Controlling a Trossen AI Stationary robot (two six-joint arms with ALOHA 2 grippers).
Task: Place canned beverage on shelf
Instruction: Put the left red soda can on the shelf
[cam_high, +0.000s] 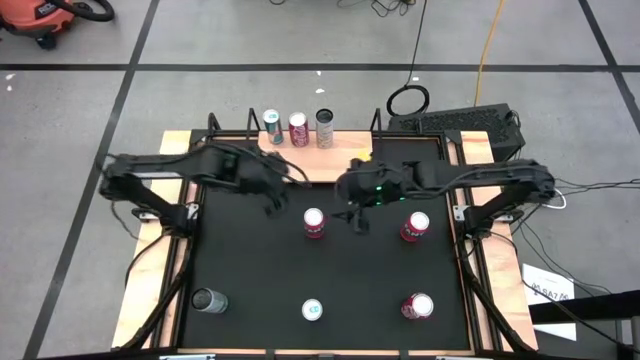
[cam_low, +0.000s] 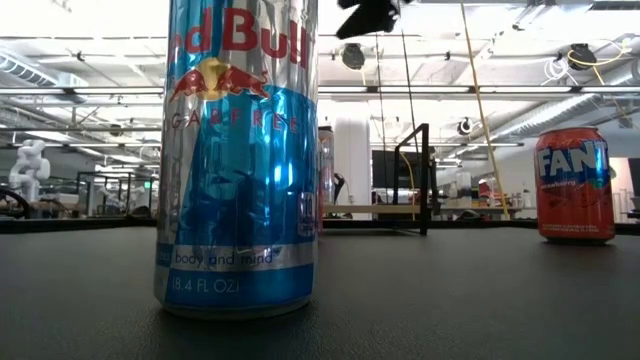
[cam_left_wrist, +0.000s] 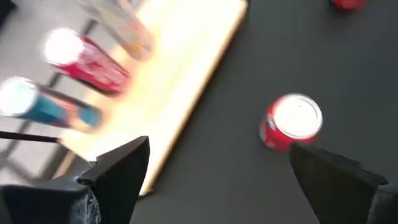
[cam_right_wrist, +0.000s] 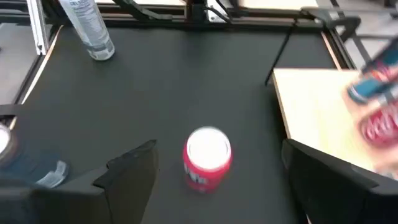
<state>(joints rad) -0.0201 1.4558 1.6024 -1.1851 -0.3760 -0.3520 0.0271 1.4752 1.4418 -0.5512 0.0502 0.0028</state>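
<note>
Red can (cam_high: 314, 223) upright on table — right hand (cam_high: 357, 222) just beside, seemingly empty.

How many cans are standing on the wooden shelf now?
3. On the shelf stand a teal can, a red can and a silver can, side by side along its far edge. None seems hidden.

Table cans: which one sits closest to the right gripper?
The red can at table centre, just left of the open right gripper. The other red can stands farther off to its right; the remaining three cans line the near edge.
</note>
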